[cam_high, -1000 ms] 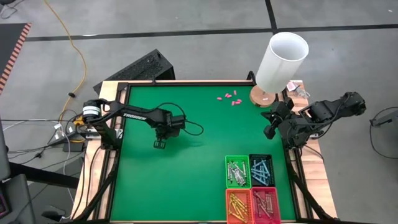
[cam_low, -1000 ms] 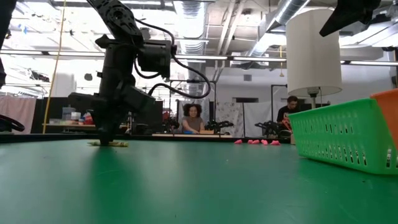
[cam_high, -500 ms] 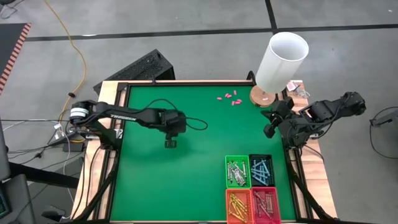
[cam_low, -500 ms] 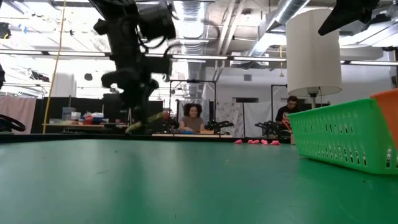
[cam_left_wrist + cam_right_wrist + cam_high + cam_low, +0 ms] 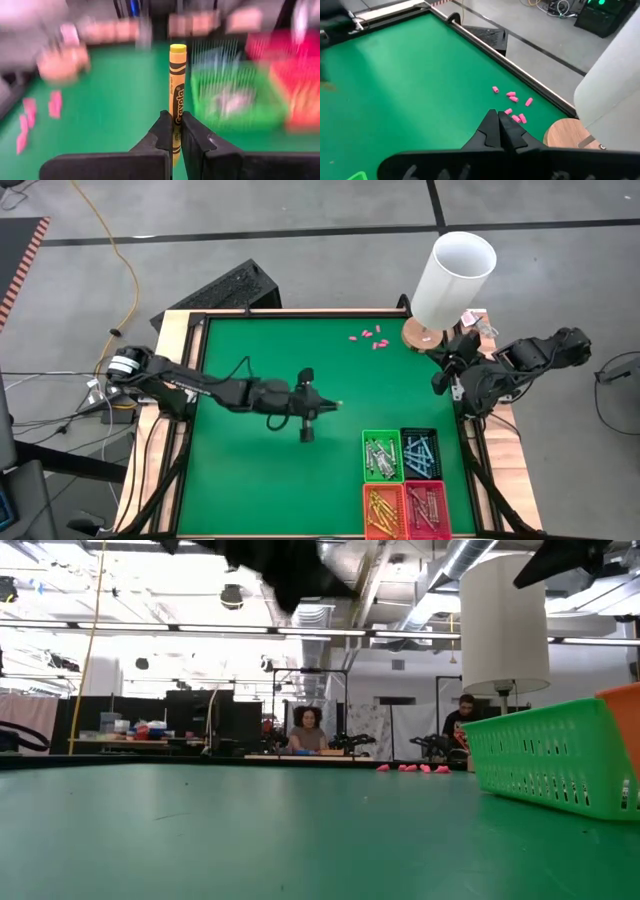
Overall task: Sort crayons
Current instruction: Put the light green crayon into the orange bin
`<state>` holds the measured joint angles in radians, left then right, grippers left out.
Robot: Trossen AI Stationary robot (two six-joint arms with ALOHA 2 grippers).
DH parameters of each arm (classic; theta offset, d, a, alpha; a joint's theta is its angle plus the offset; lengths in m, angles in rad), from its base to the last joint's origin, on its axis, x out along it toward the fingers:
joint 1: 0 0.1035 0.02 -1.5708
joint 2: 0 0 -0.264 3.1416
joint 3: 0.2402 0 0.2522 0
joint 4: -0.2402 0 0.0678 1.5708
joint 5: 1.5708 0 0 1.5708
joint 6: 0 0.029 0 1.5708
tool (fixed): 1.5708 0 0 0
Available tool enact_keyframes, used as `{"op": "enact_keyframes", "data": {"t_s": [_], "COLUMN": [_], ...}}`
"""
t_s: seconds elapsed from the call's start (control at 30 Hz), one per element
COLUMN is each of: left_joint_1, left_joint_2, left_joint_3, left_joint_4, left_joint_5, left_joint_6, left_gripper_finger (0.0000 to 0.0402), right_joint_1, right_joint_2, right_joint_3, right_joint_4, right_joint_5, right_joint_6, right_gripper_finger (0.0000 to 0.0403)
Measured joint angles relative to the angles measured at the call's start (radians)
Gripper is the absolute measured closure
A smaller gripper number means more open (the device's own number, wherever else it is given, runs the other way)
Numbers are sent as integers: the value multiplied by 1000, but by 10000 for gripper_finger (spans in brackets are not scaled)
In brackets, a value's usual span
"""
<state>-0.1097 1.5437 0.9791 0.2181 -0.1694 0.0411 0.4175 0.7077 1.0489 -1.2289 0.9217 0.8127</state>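
A yellow-orange crayon [image 5: 177, 75] stands about upright in my left gripper [image 5: 174, 120], which is shut on it. In the high view that gripper [image 5: 328, 406] hangs over the middle of the green table, left of the four baskets. The green basket [image 5: 381, 455] holds grey-white crayons, the black one [image 5: 420, 452] light blue, the orange one [image 5: 382, 511] yellow-orange and the red one [image 5: 425, 508] brownish-red. My right gripper [image 5: 499, 122] is shut on nothing, up by the table's right edge [image 5: 446, 375]. My left gripper pinches the crayon around its middle between its two fingers. The fingers lie across the crayon and point toward the table's right edge, nearly level. The crayon sticks out above and below the fingertips, lifted clear of the table.
Small pink pieces [image 5: 368, 337] lie near the far edge. A white lampshade [image 5: 455, 275] on a round wooden base [image 5: 420, 336] stands at the far right corner. A raised rim [image 5: 300, 312] frames the table. People sit in the room beyond [image 5: 308, 730].
My left gripper has risen from the table with the yellow-orange crayon and swung toward the right edge, nearer the baskets. It has tipped from pointing down to nearly level. The crayon, flat on the table a second ago, is lifted clear.
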Motion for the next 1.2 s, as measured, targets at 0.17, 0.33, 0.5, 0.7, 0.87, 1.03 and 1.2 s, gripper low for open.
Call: {"op": "enact_keyframes", "data": {"t_s": [0.17,0.33,0.5,0.7,0.87,1.03,1.2], "left_joint_1": [-106,-192,-254,-289,-298,-305,-309], "left_joint_2": [31,129,273,458,605,720,811], "left_joint_3": [1,25,134,350,558,729,809], "left_joint_4": [278,510,552,550,484,404,386], "left_joint_5": [-121,-196,-225,-180,-114,-2,107], "left_joint_6": [41,71,108,91,66,-49,-131], "left_gripper_finger": [399,399,400,396,394,393,394], "right_joint_1": [0,1,1,1,1,1,1], "right_joint_2": [-10,-12,-9,-16,-15,-16,-15], "right_joint_3": [0,0,0,0,0,0,0], "right_joint_4": [0,3,6,2,2,1,1], "right_joint_5": [9,28,31,28,26,24,23], "right_joint_6": [0,1,2,20,26,35,36], "right_gripper_finger": [403,403,403,403,403,403,403]}}
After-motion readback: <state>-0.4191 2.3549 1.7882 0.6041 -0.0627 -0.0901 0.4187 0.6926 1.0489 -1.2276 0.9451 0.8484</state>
